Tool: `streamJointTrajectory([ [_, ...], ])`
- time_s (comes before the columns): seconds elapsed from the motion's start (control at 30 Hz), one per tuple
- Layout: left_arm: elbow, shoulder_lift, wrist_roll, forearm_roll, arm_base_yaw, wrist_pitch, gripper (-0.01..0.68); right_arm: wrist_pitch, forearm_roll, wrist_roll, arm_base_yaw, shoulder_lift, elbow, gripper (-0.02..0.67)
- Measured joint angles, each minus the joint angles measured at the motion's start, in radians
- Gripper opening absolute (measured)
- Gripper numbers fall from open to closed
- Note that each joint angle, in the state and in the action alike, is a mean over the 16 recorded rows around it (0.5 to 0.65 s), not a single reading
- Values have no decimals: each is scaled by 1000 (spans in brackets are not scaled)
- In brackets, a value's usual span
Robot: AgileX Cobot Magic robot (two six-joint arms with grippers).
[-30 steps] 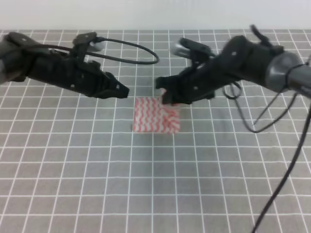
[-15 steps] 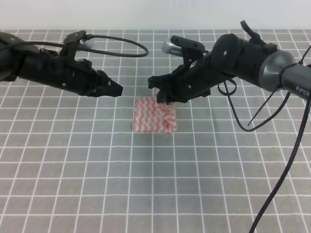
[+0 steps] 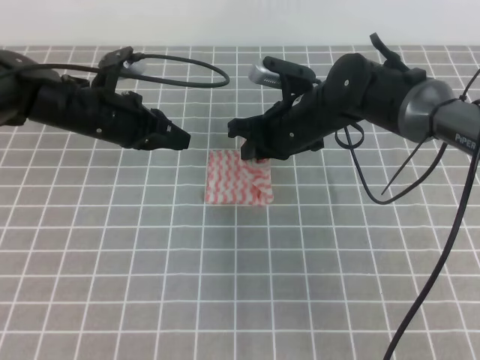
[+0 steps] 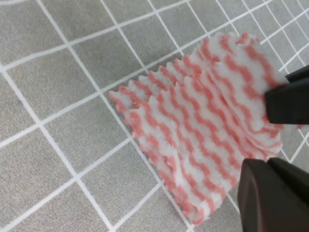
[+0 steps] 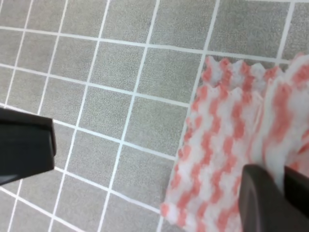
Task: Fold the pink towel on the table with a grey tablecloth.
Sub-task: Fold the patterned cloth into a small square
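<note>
The pink towel (image 3: 237, 179) lies in a small folded square on the table with a grey tablecloth (image 3: 150, 255); its layered zigzag edges show in the left wrist view (image 4: 203, 121) and the right wrist view (image 5: 227, 145). My left gripper (image 3: 184, 139) hovers about one grid cell to the towel's left, open and holding nothing (image 4: 280, 145). The right gripper (image 3: 247, 145) hangs over the towel's far edge, its jaws wide apart (image 5: 145, 174). One of its fingers (image 5: 270, 198) stands over the towel's corner; whether it touches the cloth I cannot tell.
Black cables loop behind the left arm (image 3: 187, 71) and hang from the right arm (image 3: 435, 247) down the right side. The gridded cloth stretches bare toward the near edge. A pale wall (image 3: 225, 22) bounds the far side.
Since a second ago the right gripper moved left and the towel's raised right corner shifted slightly with it. The left gripper drew back leftward. Nothing has moved in the last half second.
</note>
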Motion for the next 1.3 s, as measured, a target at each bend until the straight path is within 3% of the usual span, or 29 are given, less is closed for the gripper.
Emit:
streamJointTrajectory([
  [0.47,0,2,6,3,-36,-35,-4,-1,11,0,0,7,-7,-12],
  [1.3,0,2,8,27,-39,-53,-4,23,27,-1,4,48,-39,-12],
])
